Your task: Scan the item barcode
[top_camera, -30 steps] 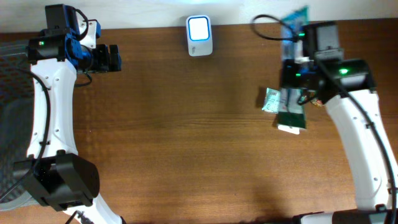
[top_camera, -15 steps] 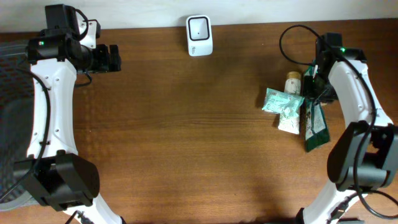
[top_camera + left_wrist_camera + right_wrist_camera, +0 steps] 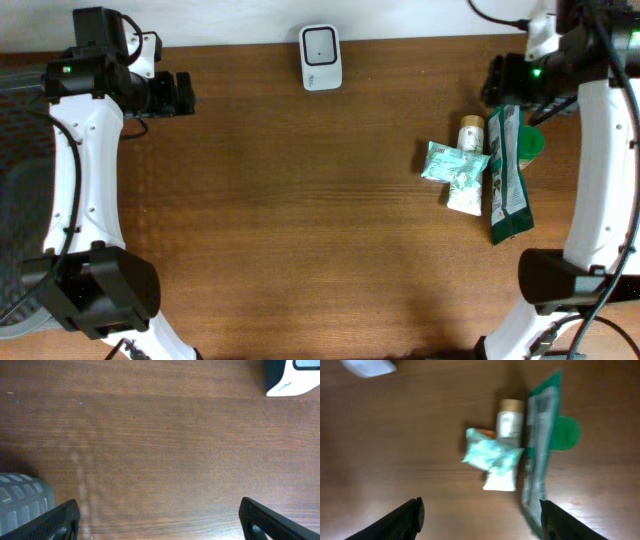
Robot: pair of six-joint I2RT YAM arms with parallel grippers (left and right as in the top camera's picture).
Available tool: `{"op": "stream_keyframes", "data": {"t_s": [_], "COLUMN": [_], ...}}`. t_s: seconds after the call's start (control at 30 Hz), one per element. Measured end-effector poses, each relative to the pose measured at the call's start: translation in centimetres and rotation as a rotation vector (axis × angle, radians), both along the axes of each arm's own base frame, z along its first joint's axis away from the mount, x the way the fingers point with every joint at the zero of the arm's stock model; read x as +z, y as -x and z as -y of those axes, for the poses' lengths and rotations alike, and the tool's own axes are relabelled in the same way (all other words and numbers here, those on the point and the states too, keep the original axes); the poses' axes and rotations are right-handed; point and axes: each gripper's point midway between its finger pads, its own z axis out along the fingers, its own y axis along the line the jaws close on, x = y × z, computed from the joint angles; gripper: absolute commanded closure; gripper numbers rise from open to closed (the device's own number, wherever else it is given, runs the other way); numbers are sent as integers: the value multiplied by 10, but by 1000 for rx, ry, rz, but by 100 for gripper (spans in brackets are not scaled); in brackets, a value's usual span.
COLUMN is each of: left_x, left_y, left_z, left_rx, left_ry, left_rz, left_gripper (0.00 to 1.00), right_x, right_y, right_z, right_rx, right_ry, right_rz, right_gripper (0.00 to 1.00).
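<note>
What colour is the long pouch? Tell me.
The long pouch is dark green; the overhead view shows it best.

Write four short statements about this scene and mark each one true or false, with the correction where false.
1. The right gripper holds the dark green packet. False: its fingers stand open and empty, and the packet lies on the table.
2. The scanner stands at the table's far edge, apart from the items. True.
3. The mint pouch lies across the white tube. True.
4. The left gripper is shut on an item. False: it is open and holds nothing.
</note>
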Motion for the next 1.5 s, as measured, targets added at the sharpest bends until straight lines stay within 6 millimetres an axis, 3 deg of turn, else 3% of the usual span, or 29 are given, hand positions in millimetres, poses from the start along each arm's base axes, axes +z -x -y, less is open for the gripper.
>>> {"op": "stream_keyframes", "data": {"t_s": [0.03,0.07,0.13,0.23,0.27,0.3,0.4,0.57,0.73,0.93,1.0,1.07,1.13,1.2,1.23,1.3,1.37,1.5], "left_x": [0,0,0,0,0,0,0,0,0,0,0,0,0,0,0,0,0,0], "left_y": [0,0,0,0,0,0,0,0,0,0,0,0,0,0,0,0,0,0], "left_z": [0,0,0,0,0,0,0,0,0,0,0,0,0,0,0,0,0,0], "left_rx": [0,0,0,0,0,0,0,0,0,0,0,0,0,0,0,0,0,0], "left_ry": [0,0,0,0,0,0,0,0,0,0,0,0,0,0,0,0,0,-1], "left_rz": [1,0,0,0,0,2,1,1,1,1,1,0,1,0,1,2,1,2], "left_gripper": [1,1,1,1,1,1,1,1,1,1,1,1,1,1,1,1,1,1], "right_x": [8,17,32,83,113,128,155,167,175,193,194,187,161,150,130,122,80,25], "right_y": [1,8,20,64,92,108,145,164,174,221,220,205,192,176,172,160,151,138], "right_z": [-16,-37,-57,-81,-78,-75,-70,-64,-37,-1,4,5,6,4,3,0,-2,-5], "right_rx": [42,93,155,239,247,246,252,244,145,-6,-37,-55,-62,-57,-47,-32,-14,9], "right_ry": [-8,-20,-25,-43,-49,-52,-66,-59,52,116,124,121,113,98,88,77,64,58], "right_rz": [25,51,91,245,344,397,506,562,612,746,797,852,858,940,945,1059,1085,1212], "right_gripper": [21,1,2,2,2,2,2,2,2,2,2,2,2,2,2,2,2,2]}}
